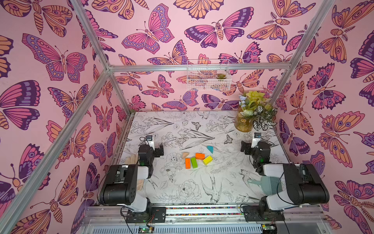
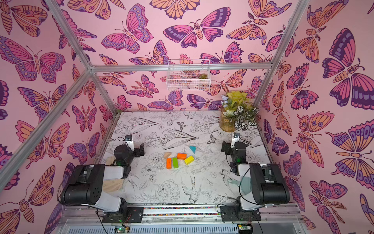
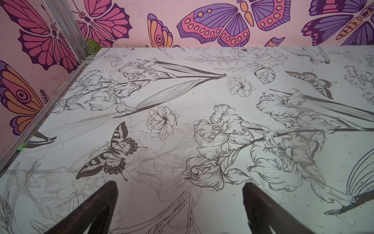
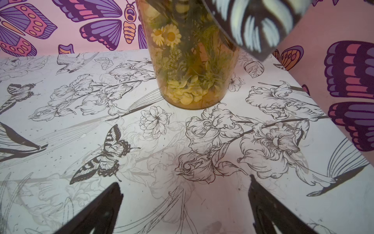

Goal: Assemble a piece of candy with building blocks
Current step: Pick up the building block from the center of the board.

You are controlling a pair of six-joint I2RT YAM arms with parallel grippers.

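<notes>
The building blocks lie loose in the middle of the table (image 1: 178, 188) in both top views. An orange block (image 1: 187, 163) and a green block (image 1: 194, 162) lie side by side. Behind them sit the second orange block (image 1: 200, 156), a yellow block (image 1: 207, 160), a tan triangle (image 1: 185, 155) and a teal triangle (image 1: 210, 149). No piece of candy is formed. My left gripper (image 3: 179, 182) is open over bare table, left of the blocks. The right gripper (image 4: 183, 179) is open too, to their right and facing a vase. Neither wrist view shows a block.
A glass vase of plants (image 1: 243, 121) stands at the back right corner, close ahead in the right wrist view (image 4: 194, 71). A wire basket (image 1: 208, 75) hangs on the back wall. A teal dustpan (image 1: 261, 182) lies under the right arm, wooden pieces (image 2: 115, 185) under the left.
</notes>
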